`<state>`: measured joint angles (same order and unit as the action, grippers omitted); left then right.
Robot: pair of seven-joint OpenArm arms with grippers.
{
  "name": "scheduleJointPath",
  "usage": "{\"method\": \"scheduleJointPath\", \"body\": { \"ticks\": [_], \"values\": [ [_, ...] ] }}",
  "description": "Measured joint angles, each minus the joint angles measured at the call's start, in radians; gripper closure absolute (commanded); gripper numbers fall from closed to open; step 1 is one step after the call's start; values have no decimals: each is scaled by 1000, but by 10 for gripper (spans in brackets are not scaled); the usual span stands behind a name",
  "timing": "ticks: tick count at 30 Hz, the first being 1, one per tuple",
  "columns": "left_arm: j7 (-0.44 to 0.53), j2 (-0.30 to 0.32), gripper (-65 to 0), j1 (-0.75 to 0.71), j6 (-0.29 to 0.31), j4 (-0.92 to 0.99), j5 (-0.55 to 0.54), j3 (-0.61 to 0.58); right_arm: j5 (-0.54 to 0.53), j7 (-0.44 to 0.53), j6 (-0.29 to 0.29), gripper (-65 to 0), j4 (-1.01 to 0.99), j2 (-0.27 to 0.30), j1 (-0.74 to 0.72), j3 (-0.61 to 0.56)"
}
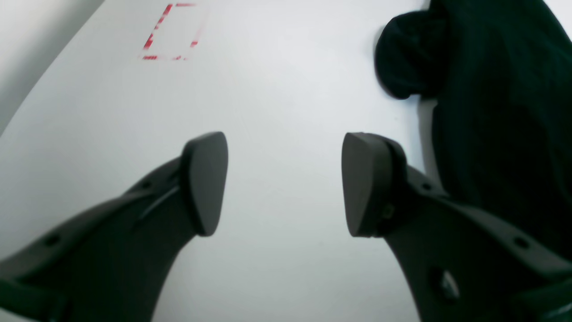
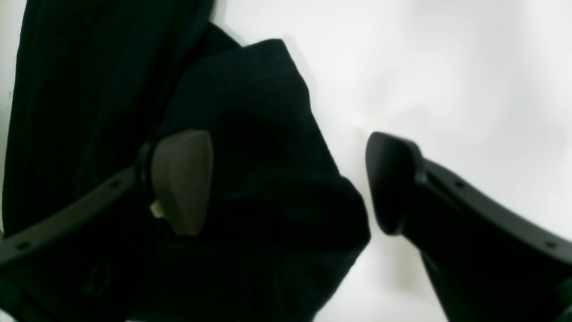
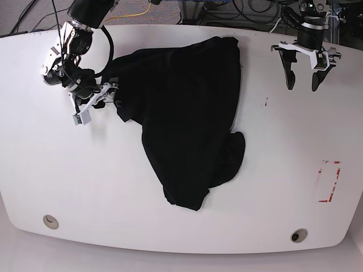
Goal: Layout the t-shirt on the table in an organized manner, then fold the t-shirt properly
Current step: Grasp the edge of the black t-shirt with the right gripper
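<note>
A broad white table (image 3: 68, 187) with rounded corners fills the base view, with cables and equipment lying on the floor beyond its far edge. Two round grommet holes (image 3: 50, 221) sit near the table's near edge, and a red tape rectangle (image 3: 328, 181) is marked out close to one end.

The t-shirt (image 3: 187, 113) lies crumpled across the middle of the table, a black heap with no print showing. One rounded lobe of cloth bulges out from its lower part on the side facing the tape mark.

The right gripper (image 2: 288, 183) stands with its jaws spread apart at the edge of the t-shirt. In the right wrist view one finger hangs over the black cloth while the other hangs over bare white table, and a bunched fold of the shirt lies between and below them. Whether the pads touch the cloth cannot be told; nothing is clamped.

The left gripper (image 1: 284, 183) also has its jaws wide apart and holds nothing. Bare table shows between its fingers. In the left wrist view the t-shirt lies just off to one side of it, a rounded dark fold ahead of one fingertip, and the tape rectangle lies farther ahead on the other side. In the base view this gripper (image 3: 303, 86) hovers beside the shirt's far corner, apart from the cloth.
</note>
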<state>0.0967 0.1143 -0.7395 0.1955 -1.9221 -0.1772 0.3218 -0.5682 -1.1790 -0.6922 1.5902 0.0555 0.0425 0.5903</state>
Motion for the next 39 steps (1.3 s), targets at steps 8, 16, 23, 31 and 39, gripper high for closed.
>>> {"method": "scheduleJointPath", "body": {
  "ticks": [8,16,23,31,39],
  "values": [
    [-2,0,-378,-3,0,0,0,0,-1,0,0,-503,-1,0,1,0],
    [-2,0,-378,-2,0,0,0,0,-1,19,0,-503,0,6,30,-44],
    [-2,0,-378,-2,0,0,0,0,-13,26,-7,-503,0,-8,37,-101],
    [-1,0,-378,-2,0,4,0,0,-13,42,-7,-474,0,-14,39,-98],
    [-2,0,-378,-2,0,17,0,0,-4,41,-4,-205,-1,-14,44,-100]
  ]
}}
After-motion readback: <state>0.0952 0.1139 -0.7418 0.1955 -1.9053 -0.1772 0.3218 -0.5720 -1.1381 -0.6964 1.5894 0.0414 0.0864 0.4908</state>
